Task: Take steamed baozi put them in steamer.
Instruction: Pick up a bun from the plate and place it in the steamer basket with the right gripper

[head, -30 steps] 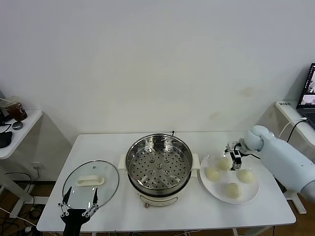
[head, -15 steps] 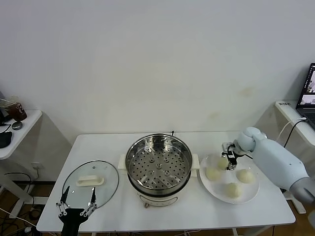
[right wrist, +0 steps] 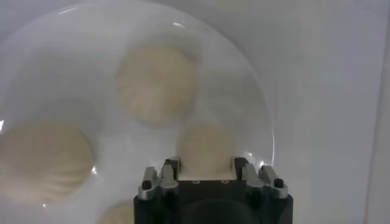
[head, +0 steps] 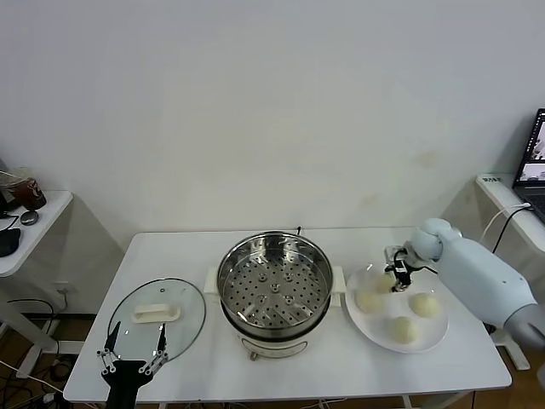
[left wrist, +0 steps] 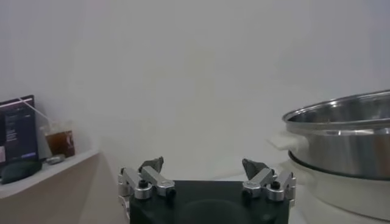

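Four buns are seen on a white plate (head: pixel 436 334) at the right of the table (head: pixel 341 375), beside the empty steamer (head: pixel 274 285). The right gripper (head: pixel 394 271) is lowered over the far bun (right wrist: pixel 206 149), its fingers set on either side of it; whether the bun is actually pinched cannot be told, as the fingertips are hidden behind the gripper body in the wrist view. The nearest bun (right wrist: pixel 119 213) is cut off there. The left gripper (head: pixel 133 359) is parked, wide open, at the table's near left edge, by the glass lid (head: pixel 157 317).
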`<action>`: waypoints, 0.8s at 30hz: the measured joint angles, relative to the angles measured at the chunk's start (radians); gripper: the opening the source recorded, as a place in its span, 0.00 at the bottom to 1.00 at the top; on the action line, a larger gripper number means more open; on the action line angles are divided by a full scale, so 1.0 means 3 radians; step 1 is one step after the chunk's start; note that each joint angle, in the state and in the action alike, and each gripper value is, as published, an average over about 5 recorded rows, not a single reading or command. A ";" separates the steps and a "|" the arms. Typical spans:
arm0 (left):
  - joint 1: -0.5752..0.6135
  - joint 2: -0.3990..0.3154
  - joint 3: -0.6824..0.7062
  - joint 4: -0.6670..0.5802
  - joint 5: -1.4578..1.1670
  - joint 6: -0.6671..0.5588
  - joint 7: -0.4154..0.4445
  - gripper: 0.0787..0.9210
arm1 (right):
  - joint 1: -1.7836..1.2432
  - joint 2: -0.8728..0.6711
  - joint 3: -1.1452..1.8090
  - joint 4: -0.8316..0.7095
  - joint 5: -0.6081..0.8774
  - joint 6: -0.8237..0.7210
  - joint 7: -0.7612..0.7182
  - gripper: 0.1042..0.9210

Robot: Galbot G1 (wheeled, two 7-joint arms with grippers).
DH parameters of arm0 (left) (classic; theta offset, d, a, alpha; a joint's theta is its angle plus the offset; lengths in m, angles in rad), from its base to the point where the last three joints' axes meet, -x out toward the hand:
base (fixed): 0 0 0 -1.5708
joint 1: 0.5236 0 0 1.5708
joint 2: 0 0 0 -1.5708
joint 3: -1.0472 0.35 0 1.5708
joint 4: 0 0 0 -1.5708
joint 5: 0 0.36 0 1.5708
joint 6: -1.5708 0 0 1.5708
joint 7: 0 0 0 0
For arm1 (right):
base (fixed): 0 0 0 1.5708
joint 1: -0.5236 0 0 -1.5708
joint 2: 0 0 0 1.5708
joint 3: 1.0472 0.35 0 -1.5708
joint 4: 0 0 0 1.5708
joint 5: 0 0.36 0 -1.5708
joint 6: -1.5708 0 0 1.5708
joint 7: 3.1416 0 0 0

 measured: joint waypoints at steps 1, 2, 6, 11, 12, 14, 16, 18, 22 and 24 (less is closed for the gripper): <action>0.0000 0.0000 0.0004 -0.0003 0.0001 0.0000 0.0001 0.88 | 0.0021 -0.0020 -0.0020 0.0025 0.0023 0.0002 -0.0011 0.50; 0.0001 -0.0001 0.0008 -0.0006 0.0002 0.0000 0.0001 0.88 | 0.0046 -0.0042 -0.0041 0.0053 0.0047 0.0006 -0.0022 0.50; 0.0003 0.0001 0.0015 -0.0026 0.0003 0.0000 0.0004 0.88 | 0.0199 -0.0154 -0.0153 0.0183 0.0180 0.0044 -0.0078 0.49; 0.0013 0.0018 0.0015 -0.0060 -0.0001 0.0000 0.0006 0.88 | 0.0554 -0.0272 -0.0367 0.0344 0.0448 0.0158 -0.0174 0.50; 0.0014 0.0022 0.0014 -0.0067 -0.0003 0.0000 0.0006 0.88 | 0.0648 -0.0280 -0.0422 0.0369 0.0514 0.0191 -0.0191 0.50; 0.0011 0.0027 0.0011 -0.0078 -0.0008 -0.0001 0.0006 0.88 | 0.0858 -0.0279 -0.0545 0.0416 0.0658 0.0266 -0.0221 0.50; 0.0008 0.0028 0.0009 -0.0086 -0.0012 -0.0005 0.0006 0.88 | 0.1087 -0.0254 -0.0682 0.0463 0.0809 0.0347 -0.0246 0.50; 0.0006 0.0028 0.0009 -0.0091 -0.0014 -0.0014 0.0004 0.88 | 0.1313 -0.0206 -0.0828 0.0512 0.0959 0.0423 -0.0263 0.51; 0.0003 0.0033 0.0003 -0.0095 -0.0021 -0.0035 -0.0001 0.88 | 0.1675 -0.0064 -0.1110 0.0621 0.1232 0.0551 -0.0275 0.52; -0.0003 0.0035 -0.0006 -0.0097 -0.0027 -0.0042 -0.0003 0.88 | 0.1801 0.0028 -0.1235 0.0682 0.1337 0.0608 -0.0273 0.52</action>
